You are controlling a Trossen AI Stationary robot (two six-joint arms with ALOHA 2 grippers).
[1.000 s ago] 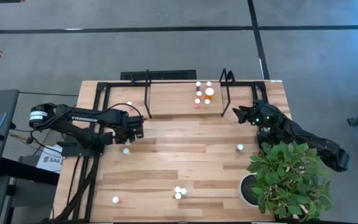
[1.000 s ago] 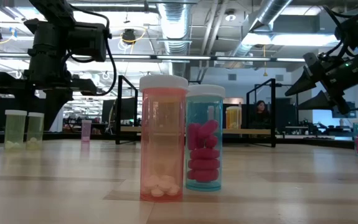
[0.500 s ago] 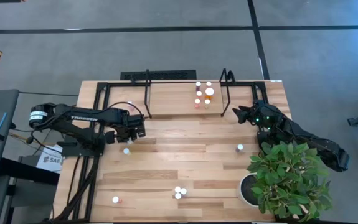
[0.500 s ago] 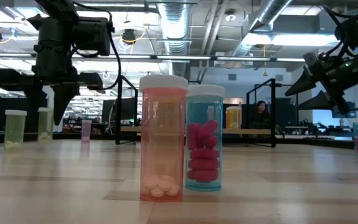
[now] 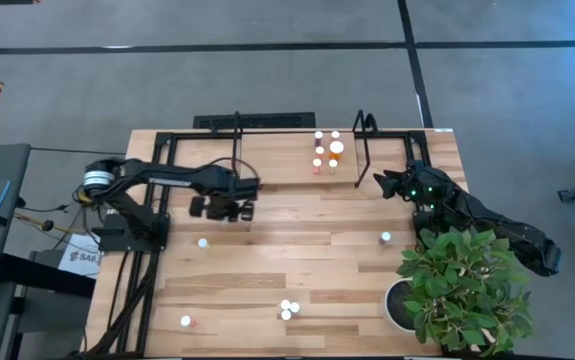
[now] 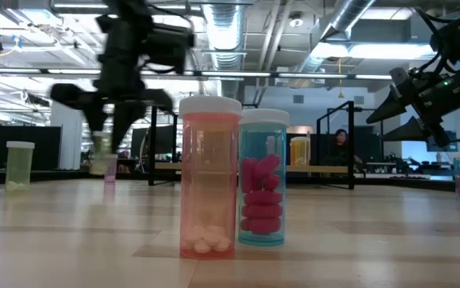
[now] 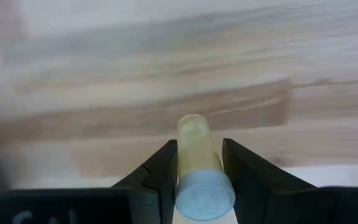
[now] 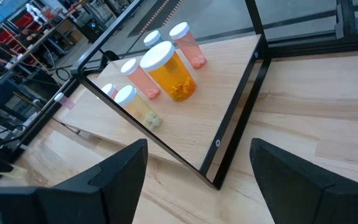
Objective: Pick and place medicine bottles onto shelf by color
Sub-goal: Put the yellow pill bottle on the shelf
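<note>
Lifted yellowish bottle (image 7: pixel 198 163) within left hand (image 7: pixel 198 177)

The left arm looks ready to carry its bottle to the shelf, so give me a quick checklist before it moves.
1. Left hand shut on the yellowish bottle: ok.
2. Bottle lifted off the table: ok in the low view.
3. Bare board on the shelf beside the bottles standing there: ok.
4. Right hand open, at the shelf's right end, away from the left arm: ok.
5. Shelf bottle of matching colour: ok.
</note>
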